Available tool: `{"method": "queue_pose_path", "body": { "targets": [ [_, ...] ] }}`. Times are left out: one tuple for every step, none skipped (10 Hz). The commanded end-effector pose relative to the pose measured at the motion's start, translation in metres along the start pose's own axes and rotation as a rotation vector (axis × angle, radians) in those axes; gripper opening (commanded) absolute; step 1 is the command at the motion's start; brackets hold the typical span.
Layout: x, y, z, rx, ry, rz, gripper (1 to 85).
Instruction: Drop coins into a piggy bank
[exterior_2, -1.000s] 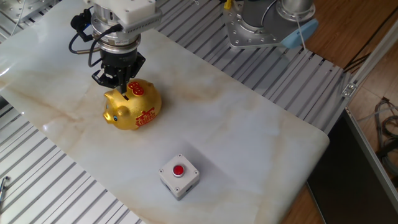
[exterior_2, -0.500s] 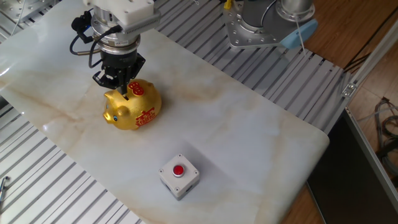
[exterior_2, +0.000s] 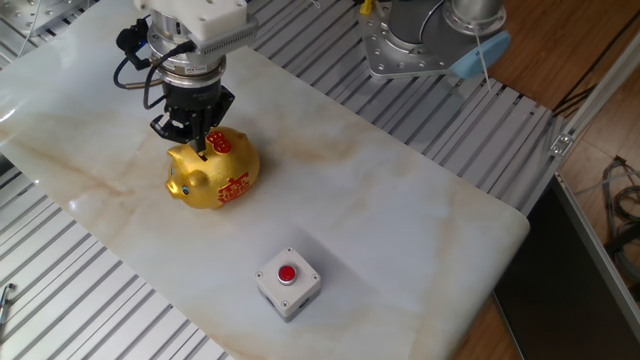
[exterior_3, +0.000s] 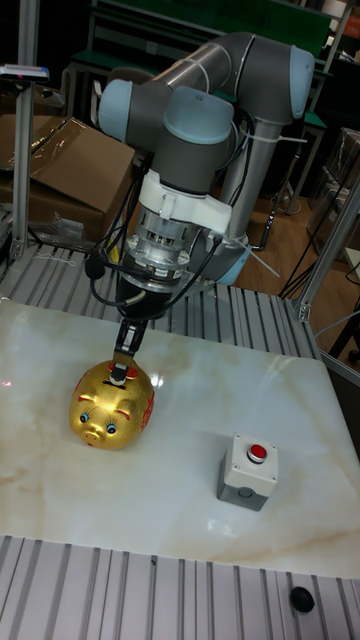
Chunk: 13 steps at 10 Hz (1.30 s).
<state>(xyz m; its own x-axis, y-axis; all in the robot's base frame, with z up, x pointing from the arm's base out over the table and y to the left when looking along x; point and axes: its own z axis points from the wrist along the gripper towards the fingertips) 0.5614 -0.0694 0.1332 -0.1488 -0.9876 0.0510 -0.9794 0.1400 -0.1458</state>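
Observation:
The gold piggy bank stands on the marble slab, snout toward the front left. My gripper hangs straight down over the bank's back, with its fingertips at the slot. The dark fingers are drawn together into one narrow bar. A small grey edge, the coin, shows pinched between the tips right at the slot. Most of the coin is hidden by the fingers and the pig's back.
A small white box with a red push-button stands on the slab to the front right of the pig. The marble slab lies on a ribbed metal table. The arm's base is mounted behind it.
The gripper has come down slightly over the pig's back. The pig and the button box have not moved.

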Motion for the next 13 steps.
{"method": "queue_pose_path", "body": {
  "targets": [
    [-0.002, 0.001, 0.001, 0.001, -0.015, 0.007, 1.0],
    [-0.003, 0.002, 0.003, 0.0, -0.018, 0.007, 1.0],
    [-0.003, 0.003, 0.004, 0.001, -0.02, 0.009, 1.0],
    [-0.004, 0.003, 0.006, 0.004, -0.022, 0.009, 1.0],
    [-0.004, 0.003, 0.006, 0.006, -0.024, 0.011, 1.0],
    [-0.004, 0.003, 0.007, 0.006, -0.024, 0.011, 1.0],
    [-0.004, 0.003, 0.008, 0.006, -0.024, 0.011, 1.0],
    [-0.003, 0.004, 0.009, 0.005, -0.025, 0.013, 1.0],
    [-0.003, 0.003, 0.01, 0.005, -0.025, 0.013, 1.0],
    [-0.003, 0.002, 0.011, 0.007, -0.025, 0.011, 1.0],
    [-0.003, 0.002, 0.012, 0.007, -0.027, 0.01, 1.0],
    [0.0, 0.001, 0.012, 0.01, -0.015, 0.007, 1.0],
    [0.002, 0.001, 0.012, 0.011, -0.006, 0.002, 4.3]
  ]
}}
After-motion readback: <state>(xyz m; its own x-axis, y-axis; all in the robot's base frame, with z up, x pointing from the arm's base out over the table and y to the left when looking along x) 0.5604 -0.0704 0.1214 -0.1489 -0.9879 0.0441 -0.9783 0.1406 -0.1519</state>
